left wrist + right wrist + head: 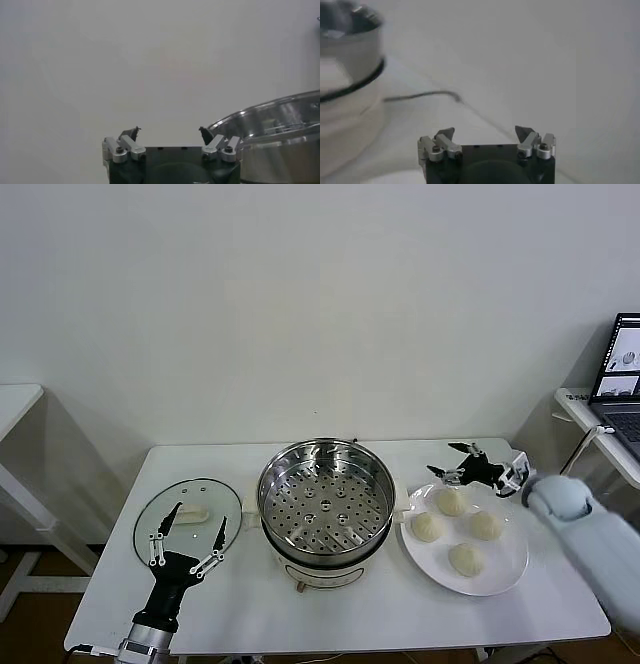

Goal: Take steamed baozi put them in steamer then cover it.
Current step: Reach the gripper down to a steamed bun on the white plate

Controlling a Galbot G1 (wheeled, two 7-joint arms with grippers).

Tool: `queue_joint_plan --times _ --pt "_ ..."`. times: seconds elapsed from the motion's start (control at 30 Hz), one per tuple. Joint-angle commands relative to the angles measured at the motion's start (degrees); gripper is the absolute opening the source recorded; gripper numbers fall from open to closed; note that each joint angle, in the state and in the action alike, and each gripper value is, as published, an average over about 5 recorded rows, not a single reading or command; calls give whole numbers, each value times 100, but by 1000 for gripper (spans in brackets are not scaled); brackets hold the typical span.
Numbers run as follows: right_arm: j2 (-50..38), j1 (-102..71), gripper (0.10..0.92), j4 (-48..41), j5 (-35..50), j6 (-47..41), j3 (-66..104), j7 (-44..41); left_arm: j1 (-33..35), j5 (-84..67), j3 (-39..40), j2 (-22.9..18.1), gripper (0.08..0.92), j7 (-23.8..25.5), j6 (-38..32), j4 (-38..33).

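4 baozi (452, 502) tips seemingly up, right pincer (449, 460) spread above

I see four off-white steamed baozi (452, 502) (427, 527) (485, 525) (465, 559) on a plain white plate (505, 577) just below my right gripper (451, 462), which is black with silver fittings. To that gripper's left sits the steamer (325, 502), shiny steel, its tray dotted with a regular pattern of dark holes, on a cream-white base. My left gripper (190, 524) is black with pale silver linkages; beneath its fingers (220, 533) lies the cover (155, 514), clear glass with a metal rim and cream-white handle. The table (330, 614) and the wall are white.
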Motion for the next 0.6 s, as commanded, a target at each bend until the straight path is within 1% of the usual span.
queue_joint_plan --times 0.03,0.23,0.6 --pt "76 1824 823 -1056 -1688 341 -1597 -2316 0 9 3 -29 823 -2 -10 14" --pt "549 2226 823 -1464 -2387 516 -2096 -2529 14 13 -17 -75 823 -10 -15 4" --pt "1228 2125 823 -1962 -3175 707 -2141 -2301 34 20 -85 -91 823 -20 -49 55"
